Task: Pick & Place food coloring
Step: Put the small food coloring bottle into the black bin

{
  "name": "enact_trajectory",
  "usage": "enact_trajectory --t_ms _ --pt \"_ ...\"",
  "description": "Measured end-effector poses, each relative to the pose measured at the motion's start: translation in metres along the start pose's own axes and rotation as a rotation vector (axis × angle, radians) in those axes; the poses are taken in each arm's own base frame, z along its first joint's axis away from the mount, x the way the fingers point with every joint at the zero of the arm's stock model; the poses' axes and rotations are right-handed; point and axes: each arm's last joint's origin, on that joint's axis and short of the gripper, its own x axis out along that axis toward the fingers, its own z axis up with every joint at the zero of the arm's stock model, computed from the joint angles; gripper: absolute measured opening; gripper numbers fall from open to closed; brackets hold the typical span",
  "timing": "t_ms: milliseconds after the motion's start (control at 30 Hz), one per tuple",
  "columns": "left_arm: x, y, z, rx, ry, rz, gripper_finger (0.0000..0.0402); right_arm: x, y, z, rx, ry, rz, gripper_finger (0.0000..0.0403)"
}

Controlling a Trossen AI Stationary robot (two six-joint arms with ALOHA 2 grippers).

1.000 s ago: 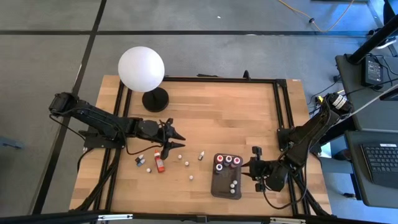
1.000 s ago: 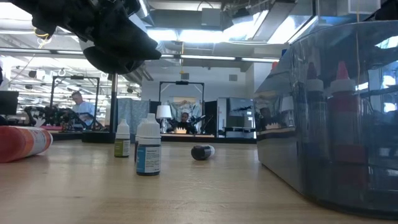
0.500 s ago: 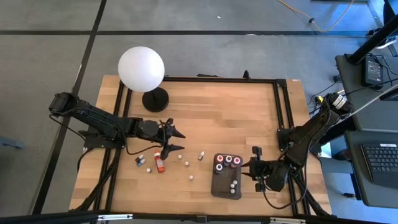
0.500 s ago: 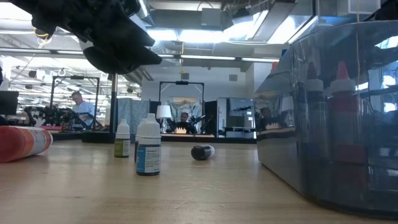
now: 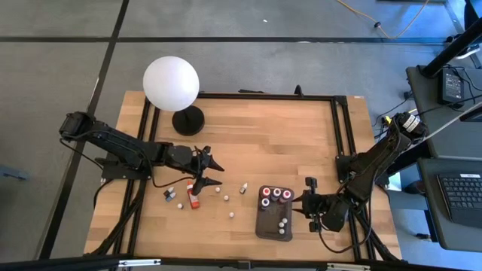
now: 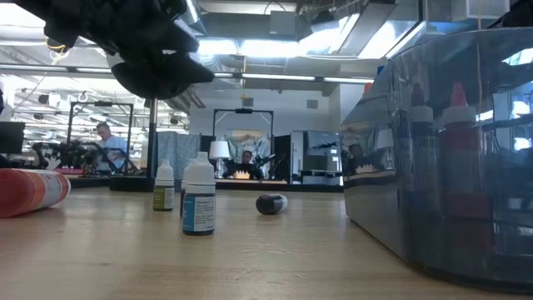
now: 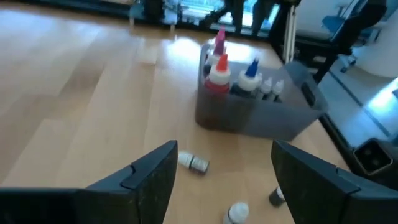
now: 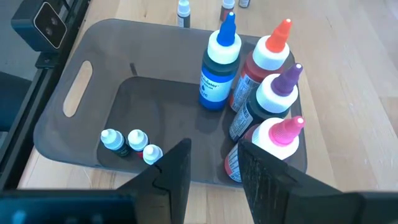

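1. High view, left of centre: your left gripper [image 5: 208, 173] hovers with its fingers spread wide and nothing between them, just above the loose bottles [image 5: 194, 197] scattered across the lower middle of the table [image 5: 256, 135].
2. Nearest those fingers lies a red bottle [image 5: 193, 199] on its side, with two small ones [image 5: 170, 196] just to its left. Pick one target and centre the open jaws over it before you descend.
3. For the lying bottle, I'd turn the wrist so the fingers close across its narrow body, not along its length; it looks likely to roll.
4. Further right, more small bottles [image 5: 242, 188] stand apart from each other. In the low view several white-capped bottles stand upright, so approach slowly to avoid tipping them.
5. Lower right of centre sits the grey tray [image 5: 265, 226], already holding several bottles at its upper end, so carry your pick there.
6. Far right, the right gripper [image 8: 210, 168] waits by the tray, fingers slightly parted and empty.
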Motion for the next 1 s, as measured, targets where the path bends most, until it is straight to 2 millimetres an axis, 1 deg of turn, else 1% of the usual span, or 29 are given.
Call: enact_trajectory --t_ms 100,200,300,400,567,767,1000 --pt "0.000 -0.002 -0.003 -0.023 0.102 0.038 0.0249 0.000 0.000 0.000 0.000 0.000 0.000 0.0134" --pt "0.002 -0.007 -0.004 -0.007 0.195 0.087 0.0247 0.000 0.000 0.000 0.000 0.000 0.000 0.0134" --pt "0.009 -0.015 -0.005 0.030 0.222 0.076 0.0247 0.000 0.000 0.000 -0.001 0.000 0.000 0.0134" --pt "0.018 -0.020 -0.016 0.070 0.287 0.087 0.0246 0.000 0.000 0.000 -0.001 0.000 0.000 0.0134" --pt "0.034 -0.021 -0.034 0.102 0.377 0.146 0.0246 0.000 0.000 0.000 -0.001 0.000 -0.001 0.0134" --pt "0.045 -0.020 -0.041 0.101 0.421 0.159 0.0246 0.000 0.000 0.000 -0.001 0.000 -0.001 0.0134" --pt "0.047 -0.020 -0.046 0.106 0.444 0.162 0.0246 0.000 0.000 0.000 -0.001 0.000 -0.001 0.0134"
